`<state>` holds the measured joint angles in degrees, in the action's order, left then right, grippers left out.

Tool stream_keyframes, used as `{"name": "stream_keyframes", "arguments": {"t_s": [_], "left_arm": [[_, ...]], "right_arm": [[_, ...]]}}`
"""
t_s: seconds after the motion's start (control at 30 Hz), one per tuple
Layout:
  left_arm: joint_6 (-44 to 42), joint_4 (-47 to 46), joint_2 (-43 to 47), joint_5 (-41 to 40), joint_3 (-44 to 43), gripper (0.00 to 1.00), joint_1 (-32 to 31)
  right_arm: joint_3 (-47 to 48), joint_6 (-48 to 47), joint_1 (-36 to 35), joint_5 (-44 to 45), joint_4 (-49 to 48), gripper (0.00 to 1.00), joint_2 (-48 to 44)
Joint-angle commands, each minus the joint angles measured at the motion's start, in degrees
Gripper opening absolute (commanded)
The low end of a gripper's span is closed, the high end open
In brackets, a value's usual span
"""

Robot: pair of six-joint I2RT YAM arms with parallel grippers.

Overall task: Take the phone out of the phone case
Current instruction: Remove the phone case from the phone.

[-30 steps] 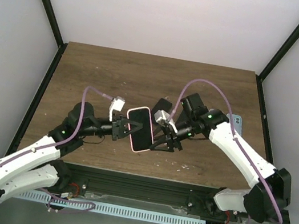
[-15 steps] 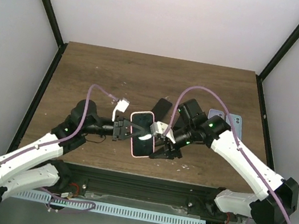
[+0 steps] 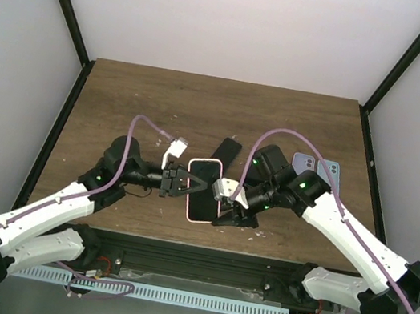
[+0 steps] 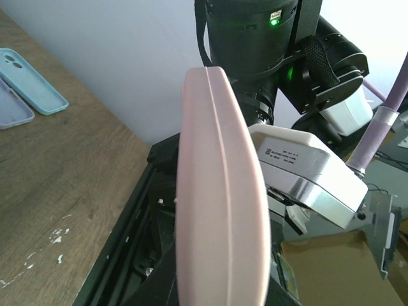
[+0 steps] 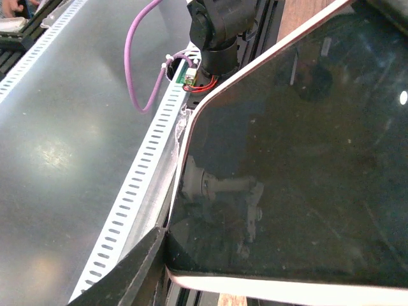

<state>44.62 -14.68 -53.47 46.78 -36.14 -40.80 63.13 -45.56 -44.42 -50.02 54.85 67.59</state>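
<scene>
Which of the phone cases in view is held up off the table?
The pink case, clamped in left gripper, right gripper still closing on it, phone inside; the blue case and lavender case lie flat on the table.

Pretty matt, soft-looking pink plastic on the phone case (image 4: 220, 191), zero shine. Glossy black glass on the phone (image 5: 306, 159) inside it, mirror-smooth, a few dust specks. Matt wood-grain table (image 3: 163, 100) under the phone case, scuffed white in spots. Smooth pastel plastic on the spare cases (image 3: 318, 169) to its right. Dull brushed metal sheet (image 5: 57, 127) beyond it in the right wrist view.

Far table (image 3: 204, 101) half open; black phone (image 3: 227, 150), two cases (image 3: 315, 169) clutter ctr-right; held cased phone (image 3: 202, 191) blocks ctr.
</scene>
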Motion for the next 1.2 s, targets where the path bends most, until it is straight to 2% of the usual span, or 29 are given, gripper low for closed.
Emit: {"name": "stream_keyframes", "arguments": {"t_s": [0.0,0.57,0.93,1.17], "left_arm": [[4.3,-1.8,-2.3,-0.5,-2.2,0.00,0.6],[10.4,-4.9,-5.9,8.4,-5.1,0.00,0.6],[10.4,-3.5,-3.4,8.0,-4.2,0.00,0.6],[11.4,-4.6,-2.6,8.7,-3.5,0.00,0.6]], "right_arm": [[-0.5,-5.5,-2.8,2.7,-6.6,0.31,-4.1],[0.5,-10.0,-3.8,7.6,-10.4,0.30,-3.2],[-0.2,-4.5,-3.5,7.9,-18.4,0.23,-0.9],[-1.9,-2.6,-0.1,5.9,-22.9,0.22,-0.1]]}}
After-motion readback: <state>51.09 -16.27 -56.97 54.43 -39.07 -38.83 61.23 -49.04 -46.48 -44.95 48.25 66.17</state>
